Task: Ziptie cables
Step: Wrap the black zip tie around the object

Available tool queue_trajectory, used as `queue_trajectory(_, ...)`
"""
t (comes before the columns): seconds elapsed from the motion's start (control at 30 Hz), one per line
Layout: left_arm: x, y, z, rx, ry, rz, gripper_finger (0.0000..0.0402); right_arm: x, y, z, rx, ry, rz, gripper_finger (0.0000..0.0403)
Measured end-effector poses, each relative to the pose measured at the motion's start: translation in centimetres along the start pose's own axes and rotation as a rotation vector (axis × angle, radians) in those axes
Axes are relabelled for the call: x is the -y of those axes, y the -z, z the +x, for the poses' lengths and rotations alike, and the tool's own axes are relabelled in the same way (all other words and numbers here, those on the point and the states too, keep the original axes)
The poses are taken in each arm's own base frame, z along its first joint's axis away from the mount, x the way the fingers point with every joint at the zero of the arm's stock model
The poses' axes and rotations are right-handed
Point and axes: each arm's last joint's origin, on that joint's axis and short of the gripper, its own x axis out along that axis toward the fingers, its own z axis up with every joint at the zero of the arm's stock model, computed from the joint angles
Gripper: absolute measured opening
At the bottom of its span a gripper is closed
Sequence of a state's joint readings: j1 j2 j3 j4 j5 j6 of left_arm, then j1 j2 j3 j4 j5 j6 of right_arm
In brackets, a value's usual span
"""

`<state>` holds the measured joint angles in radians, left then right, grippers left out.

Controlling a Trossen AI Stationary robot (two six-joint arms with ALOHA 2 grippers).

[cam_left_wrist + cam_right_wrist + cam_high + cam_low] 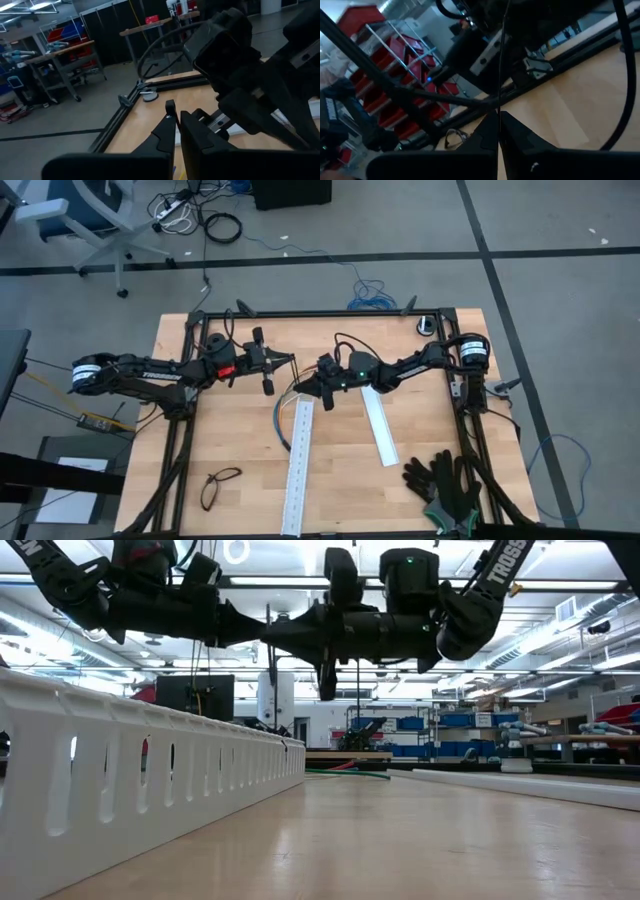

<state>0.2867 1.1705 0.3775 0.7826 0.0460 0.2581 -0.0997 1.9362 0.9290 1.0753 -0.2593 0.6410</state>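
left gripper (292, 361): fingers closed, holding thin black ziptie, above table centre
right gripper (297, 387): fingers closed on the ziptie, at its 5 o'clock
cables (281, 423): on table, 6 o'clock of grippers

White rail (150, 775), perhaps cables (345, 773) beyond

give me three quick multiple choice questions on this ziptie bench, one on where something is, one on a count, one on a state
1. Where do the black gloves lie on the table?
A. robot's right near corner
B. robot's left far corner
C. centre

2. How many white rails lie on the table?
A. one
B. two
C. four

3. How do the left gripper and right gripper stand?
A. both open
B. both shut
C. one open

Answers: 1 A, the high view shows them there. 2 B, a long rail and a shorter rail. 3 B, fingers meet in both wrist views.
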Motion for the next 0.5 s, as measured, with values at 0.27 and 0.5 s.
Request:
queue_trajectory(0.27,-0.02,-0.07,0.0,0.006,-0.002,0.031,0.0,0.0,0.08,-0.06,0.003,0.007,0.048,0.0)
queue_trajectory(0.5,0.02,-0.02,-0.01,0.001,-0.001,0.12,0.0,-0.02,0.1,-0.05,0.003,0.007,0.075,0.0)
